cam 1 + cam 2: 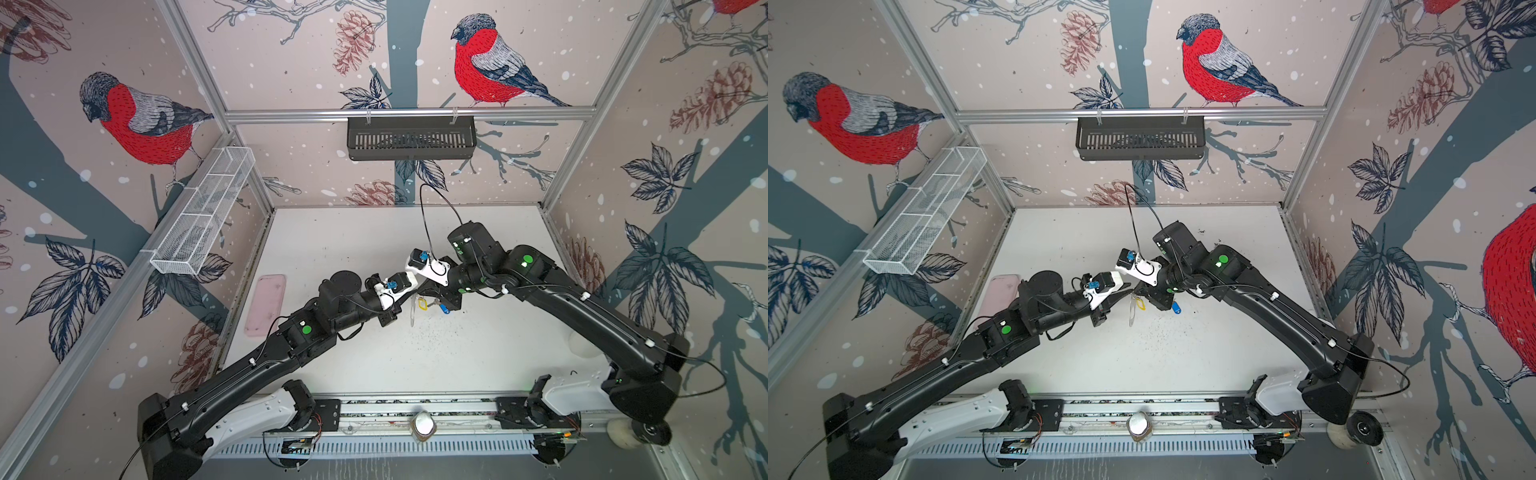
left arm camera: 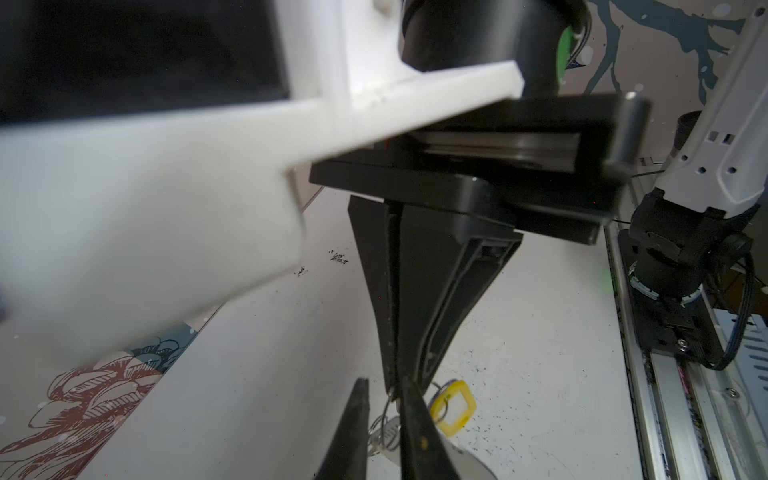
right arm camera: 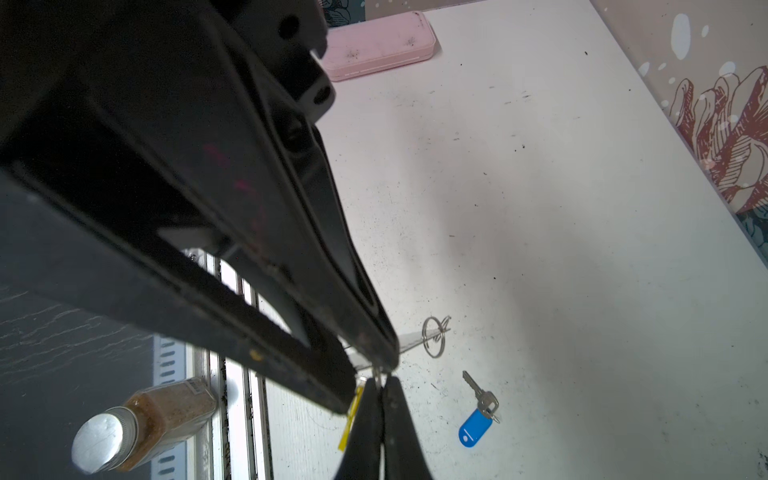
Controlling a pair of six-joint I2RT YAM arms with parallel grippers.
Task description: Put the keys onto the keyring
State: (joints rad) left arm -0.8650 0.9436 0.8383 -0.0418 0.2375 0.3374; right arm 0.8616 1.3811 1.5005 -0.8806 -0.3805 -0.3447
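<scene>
Closest in the left wrist view are the fingers [image 2: 413, 419] of the left end effector [image 2: 385, 388]. They stand a little apart, with the blade of the yellow key [image 2: 453, 409] lying in the gap. I cannot tell whether the pads press on the blade.

The right end effector [image 3: 380, 380] comes down to the same spot from the opposite side. It is clenched, and its tips pinch the thin wire loop of the yellow key. The yellow tag hangs tilted beside the tips and seems to be off the worktop [image 3: 540, 208].

The blue key [image 3: 480, 409] lies flat and free on the worktop, just beside the right tips on the side away from the left arm.

The keyring [image 1: 412, 311] shows in both top views as a pale oval outline hanging above the worktop, just beside where the two end effectors meet. Its long axis runs from the front rail toward the back wall. In the right wrist view a split ring [image 3: 434, 336] stands at one edge of it, just beyond the right tips and not touching them.

Both arms are near, with the keyring on the left arm's side of the yellow tag. The next move seems to depend on bringing the pinched loop sideways to the split ring while the left steadies the key. The tray [image 3: 378, 45] sits well apart.
</scene>
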